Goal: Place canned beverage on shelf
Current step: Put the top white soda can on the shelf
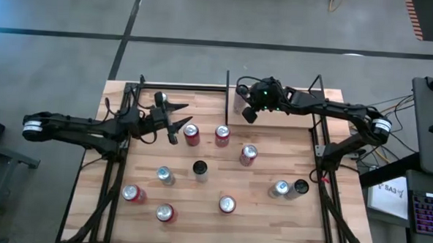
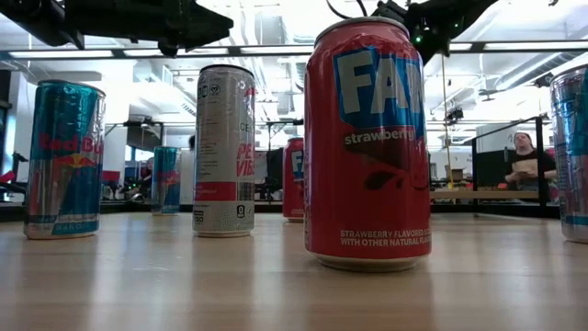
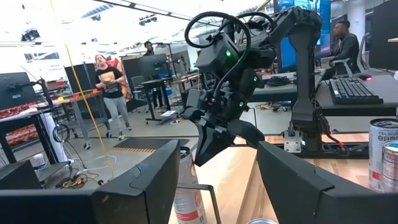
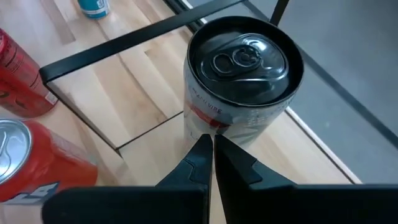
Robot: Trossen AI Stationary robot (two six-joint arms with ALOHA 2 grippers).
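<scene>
can: a white-and-silver can (image 4: 239, 74) is seen upright on the shelf (image 4: 140, 81), by its back rail
right hand (image 4: 210, 163): closed, empty, just beside the can
left hand (image 1: 174, 125): half open, nothing held
handling: probably stiff, slick, dentable; best gripped mid-wall

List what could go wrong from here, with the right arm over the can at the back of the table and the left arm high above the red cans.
1. The right gripper is shut, its fingertips beside the silver can near the black rods; any sideways move could tip the can.
2. The left gripper is held open high above a red can; a careless approach could knock it into the neighbouring red can.
</scene>
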